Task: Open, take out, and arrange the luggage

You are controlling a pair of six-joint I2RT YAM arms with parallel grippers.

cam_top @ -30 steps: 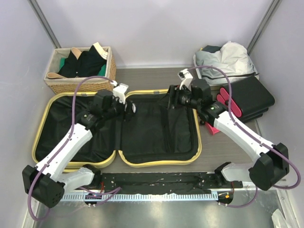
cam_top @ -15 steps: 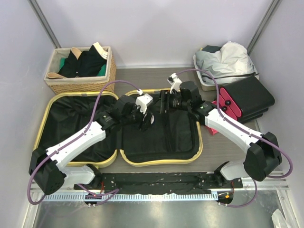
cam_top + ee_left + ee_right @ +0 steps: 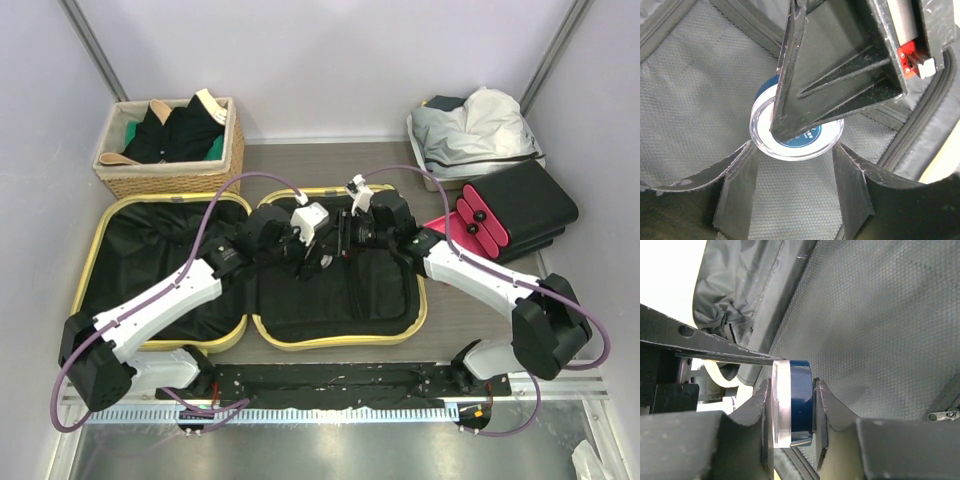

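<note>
The pale-yellow suitcase lies open flat across the middle of the counter, both black-lined halves facing up, as two robot arms meet over its right half. The right hand is clamped on a small round blue jar with a clear lid, one finger on each flat face, over the mesh lining. The left hand has its fingers apart, tips flanking the same jar; whether they touch it cannot be told. A wicker basket sits at 11 o'clock of the suitcase and a black box at 2 o'clock.
</note>
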